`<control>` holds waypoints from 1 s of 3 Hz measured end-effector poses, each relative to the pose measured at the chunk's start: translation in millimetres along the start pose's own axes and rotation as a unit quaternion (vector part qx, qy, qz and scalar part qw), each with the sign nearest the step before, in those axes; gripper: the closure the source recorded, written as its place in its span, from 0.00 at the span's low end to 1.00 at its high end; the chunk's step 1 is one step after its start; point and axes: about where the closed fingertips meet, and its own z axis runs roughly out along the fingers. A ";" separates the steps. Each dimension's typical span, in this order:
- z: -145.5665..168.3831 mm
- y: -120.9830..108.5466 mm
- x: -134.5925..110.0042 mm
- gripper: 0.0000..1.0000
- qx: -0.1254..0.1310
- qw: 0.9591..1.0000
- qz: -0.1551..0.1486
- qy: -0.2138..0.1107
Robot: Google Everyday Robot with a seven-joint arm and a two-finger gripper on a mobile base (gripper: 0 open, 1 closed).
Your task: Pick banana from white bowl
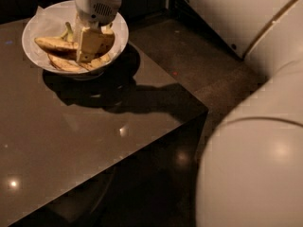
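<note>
Gripper (90,46) hangs above the white bowl (35,27) by the far edge of the desk (94,136); whether it grasps anything, I cannot tell; the banana (64,65) lies in that bowl, along its near side.

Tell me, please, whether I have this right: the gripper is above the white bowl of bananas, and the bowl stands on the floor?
Not quite: the gripper is above the white bowl of bananas, but the bowl stands on the dark table instead. The camera view shows this.
</note>
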 end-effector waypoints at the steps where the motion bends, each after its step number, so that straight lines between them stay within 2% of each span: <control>1: -9.3 29.8 -11.6 1.00 0.010 1.000 0.016 -0.010; 2: -7.3 36.7 -11.5 1.00 0.007 1.000 0.017 -0.009; 3: -15.8 55.7 -21.6 1.00 -0.016 0.999 0.031 -0.006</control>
